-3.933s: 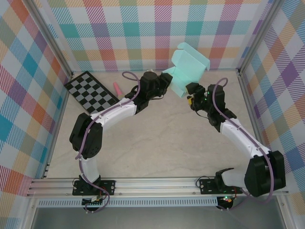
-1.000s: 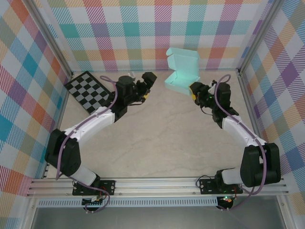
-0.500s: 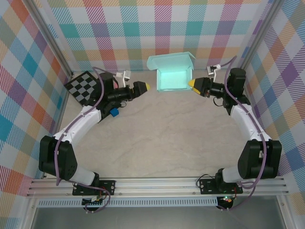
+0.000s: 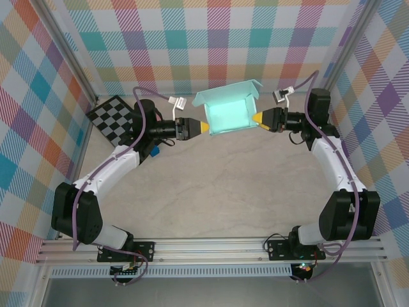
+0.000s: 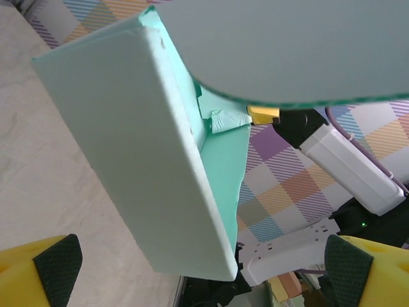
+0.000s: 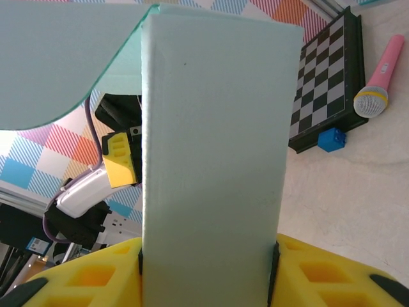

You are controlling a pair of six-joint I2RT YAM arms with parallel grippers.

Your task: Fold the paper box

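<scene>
The mint paper box (image 4: 227, 115) sits between the two arms, one end wall clamped in the right pincer (image 4: 258, 119), while the left pincer (image 4: 204, 127) gapes wide at the opposite end, holding nothing.

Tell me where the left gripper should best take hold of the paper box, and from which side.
Probably its free left end wall, coming in from the left. The paper box hangs lifted, the right gripper clamped on its right end, and the narrow flat left wall faces the open left gripper.
</scene>
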